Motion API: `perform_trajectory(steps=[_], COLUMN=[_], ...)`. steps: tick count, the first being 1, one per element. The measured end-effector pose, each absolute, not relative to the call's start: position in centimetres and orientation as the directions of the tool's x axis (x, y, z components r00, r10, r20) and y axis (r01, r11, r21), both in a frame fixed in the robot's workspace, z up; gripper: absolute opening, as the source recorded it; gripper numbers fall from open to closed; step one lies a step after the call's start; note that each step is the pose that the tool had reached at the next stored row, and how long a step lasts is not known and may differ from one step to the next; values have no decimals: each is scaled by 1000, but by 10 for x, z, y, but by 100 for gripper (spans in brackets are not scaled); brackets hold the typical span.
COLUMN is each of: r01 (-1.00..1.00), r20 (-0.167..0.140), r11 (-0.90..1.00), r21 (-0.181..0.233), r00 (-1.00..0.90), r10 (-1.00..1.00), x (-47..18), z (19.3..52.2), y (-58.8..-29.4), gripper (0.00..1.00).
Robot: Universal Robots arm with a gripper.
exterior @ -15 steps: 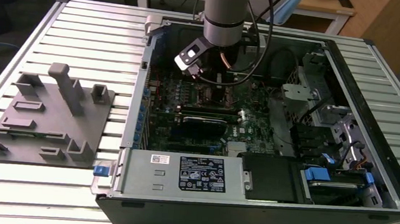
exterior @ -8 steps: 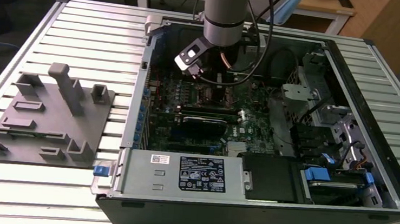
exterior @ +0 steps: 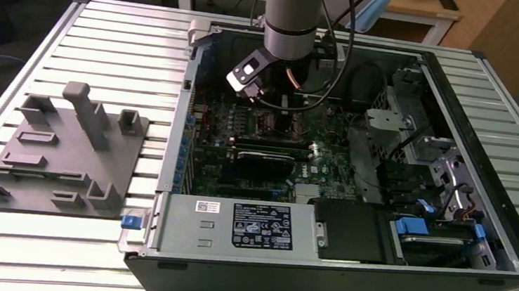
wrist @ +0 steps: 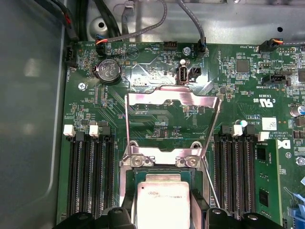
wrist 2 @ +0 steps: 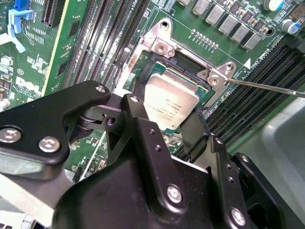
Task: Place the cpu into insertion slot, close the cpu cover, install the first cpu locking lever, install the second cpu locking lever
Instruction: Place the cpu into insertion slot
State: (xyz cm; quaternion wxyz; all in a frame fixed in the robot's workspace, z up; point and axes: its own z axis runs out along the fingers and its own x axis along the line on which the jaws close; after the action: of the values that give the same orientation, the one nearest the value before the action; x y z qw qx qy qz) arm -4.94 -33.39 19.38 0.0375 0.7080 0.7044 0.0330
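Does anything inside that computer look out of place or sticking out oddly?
Nothing looks damaged, but it is half-assembled: the cpu cover stands swung open, the cpu lies bare by the gripper, and a thin locking lever juts out unlatched beside it.

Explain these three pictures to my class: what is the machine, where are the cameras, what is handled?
A robot arm reaches into an open computer case on a slatted table; a grey plate lies at the exterior view's left. That camera stands off the arm. Both wrist views come from cameras riding on the arm, facing the green board. The gripper is at the cpu, a silver chip at its slot. The cover, a metal frame, stands open. Whether the chip is gripped, I cannot tell.
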Motion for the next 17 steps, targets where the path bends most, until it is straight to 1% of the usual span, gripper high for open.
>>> perform_trajectory(steps=[17], r01=[995], r20=[-6], r11=[16], r21=[100], r00=[-15], r10=[1000], x=[-52], z=[193], y=[-334], gripper=[54])
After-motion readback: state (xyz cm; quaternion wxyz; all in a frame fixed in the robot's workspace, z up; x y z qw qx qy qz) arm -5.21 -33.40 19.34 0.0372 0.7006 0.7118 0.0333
